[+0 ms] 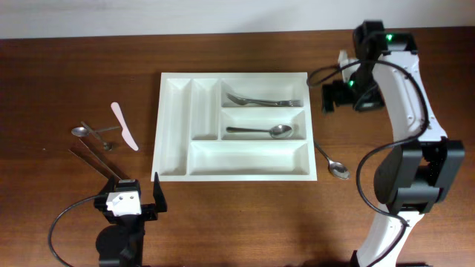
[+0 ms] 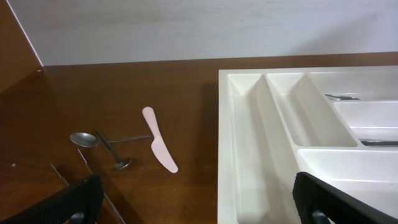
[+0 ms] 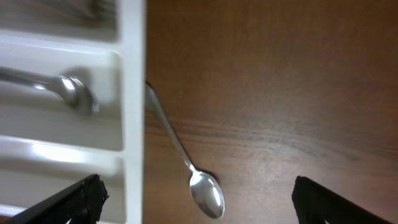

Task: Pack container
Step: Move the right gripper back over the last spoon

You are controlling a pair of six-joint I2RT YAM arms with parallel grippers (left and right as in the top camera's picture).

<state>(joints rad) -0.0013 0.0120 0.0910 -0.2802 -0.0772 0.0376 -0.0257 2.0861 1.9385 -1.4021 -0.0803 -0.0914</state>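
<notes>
One tray (image 1: 245, 157) holds one spoon (image 1: 260, 131); forks (image 1: 263, 100) uncountable. On the bench (image 1: 237, 222): right spoon (image 1: 334, 166), two left spoons (image 1: 80, 131), one pink knife (image 1: 125, 126). Left end effector (image 2: 200, 202) and right end effector (image 3: 202, 202) are wide open, empty.

Loose spoon (image 1: 332, 162) reachable from above, handle tip at container (image 1: 313, 148) wall, open table (image 1: 245, 222) rightward
</notes>
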